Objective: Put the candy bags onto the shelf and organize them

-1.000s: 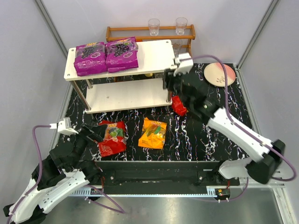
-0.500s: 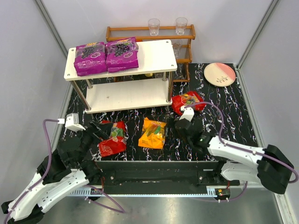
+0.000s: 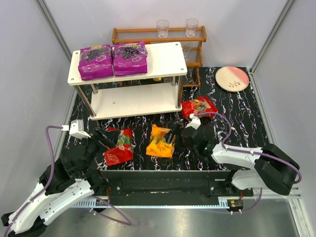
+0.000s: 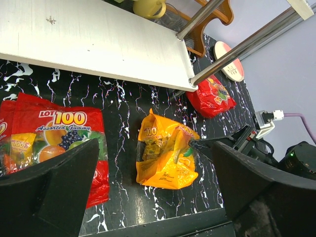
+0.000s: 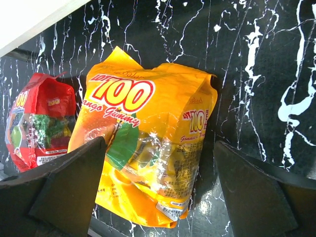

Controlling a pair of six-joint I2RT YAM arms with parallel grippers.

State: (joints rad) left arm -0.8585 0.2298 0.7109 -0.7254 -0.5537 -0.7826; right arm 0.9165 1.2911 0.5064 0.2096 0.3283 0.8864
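The right gripper (image 5: 160,148) has its jaws spread wide and holds nothing. In its wrist view the two fingers (image 5: 64,192) stand at the lower corners of the frame, with the orange candy bag (image 5: 148,138) lying between them on the black marbled table (image 3: 247,118). From above, this gripper (image 3: 174,134) sits at the orange bag's (image 3: 160,140) right edge, just below centre; whether it touches the bag cannot be told. The left gripper (image 4: 155,148) is also spread apart and empty. In the overhead view it (image 3: 101,137) is at the lower left, close to a red candy bag (image 3: 118,145) that lies flat just left of the orange one. A second red bag (image 3: 198,107) lies right of centre, beside the front right leg of the white shelf (image 3: 163,59). Two purple bags (image 3: 95,61) (image 3: 130,58) lie side by side, touching, on the left part of the shelf's top board at the upper left. Behind the shelf stands a brown wooden rack (image 3: 158,35) with clear glasses (image 3: 162,27) on top, and a pink plate (image 3: 232,78) rests at the upper right of the table.
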